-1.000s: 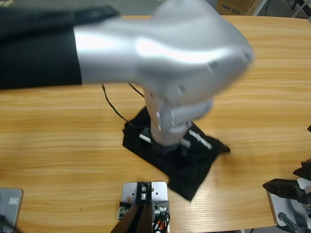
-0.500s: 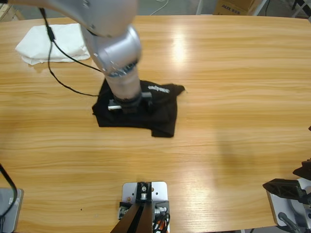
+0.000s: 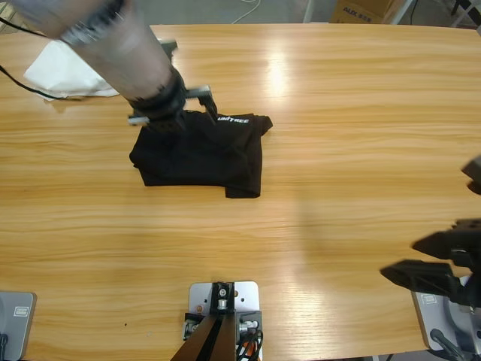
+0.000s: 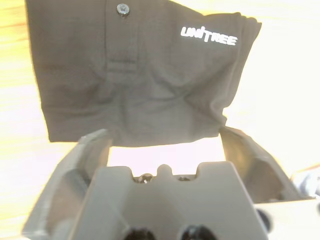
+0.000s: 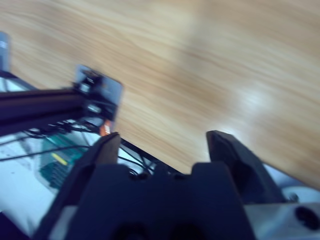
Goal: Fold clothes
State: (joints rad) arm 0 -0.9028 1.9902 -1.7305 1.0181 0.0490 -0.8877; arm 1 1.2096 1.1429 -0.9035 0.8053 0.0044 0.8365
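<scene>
The clothes, a black T-shirt (image 3: 199,154), lie folded into a compact rectangle left of the table's middle, white "UNITREE" lettering (image 3: 233,119) facing up. My left gripper (image 3: 171,113) hovers at the shirt's far left edge. In the left wrist view the left gripper (image 4: 162,145) is open, with bare table between its jaws and the shirt (image 4: 135,75) just beyond the tips. My right gripper (image 3: 413,259) stands open at the table's near right corner, far from the shirt. In its own view the right gripper (image 5: 165,145) holds nothing.
A white garment (image 3: 64,71) lies bunched at the far left, just behind the left arm. A black cable (image 3: 22,84) trails across it. Cardboard boxes (image 3: 361,11) stand beyond the table's far edge.
The left arm swung up and to the left, dragging the shirt with it, then came off the cloth to its far edge. The right gripper shifted farther into view.
</scene>
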